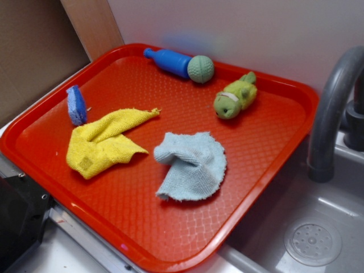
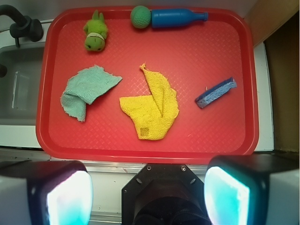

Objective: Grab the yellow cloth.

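Faucet (image 1: 335,114) top beyond frame edge

A tray (image 1: 296,122) is holding everything. In the wrist view, the yellow cloth (image 2: 152,107) is lying mid-tray, the other rag (image 2: 84,91) to its left, a sponge (image 2: 215,93) to its right. Along the far rim, a plush toy (image 2: 95,36), ball (image 2: 140,17) and bottle (image 2: 176,18) are sitting, ball touching bottle. A sink (image 1: 307,239) is adjoining the tray.

The fingers (image 2: 51,194) are black blocks faced with pale, glowing bluish-white pads. Between them sits a black housing (image 2: 164,197) with two small screws.
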You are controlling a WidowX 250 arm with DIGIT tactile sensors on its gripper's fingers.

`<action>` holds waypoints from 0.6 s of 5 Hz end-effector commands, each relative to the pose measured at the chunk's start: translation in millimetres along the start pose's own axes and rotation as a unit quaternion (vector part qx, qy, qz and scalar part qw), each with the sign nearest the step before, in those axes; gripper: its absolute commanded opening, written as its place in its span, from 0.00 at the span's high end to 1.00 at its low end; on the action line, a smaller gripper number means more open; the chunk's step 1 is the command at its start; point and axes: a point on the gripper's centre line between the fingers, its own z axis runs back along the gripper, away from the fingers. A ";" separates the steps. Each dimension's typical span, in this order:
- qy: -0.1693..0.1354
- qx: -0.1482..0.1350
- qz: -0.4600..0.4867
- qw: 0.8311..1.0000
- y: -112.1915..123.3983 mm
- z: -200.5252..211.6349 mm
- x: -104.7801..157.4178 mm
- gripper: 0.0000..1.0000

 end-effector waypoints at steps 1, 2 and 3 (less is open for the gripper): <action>0.000 0.000 0.000 1.000 0.0 0.0 0.0 0.00; 0.005 0.004 -0.027 1.000 16.3 -43.9 28.0 0.00; 0.014 0.020 -0.077 0.997 8.8 -89.2 38.8 0.00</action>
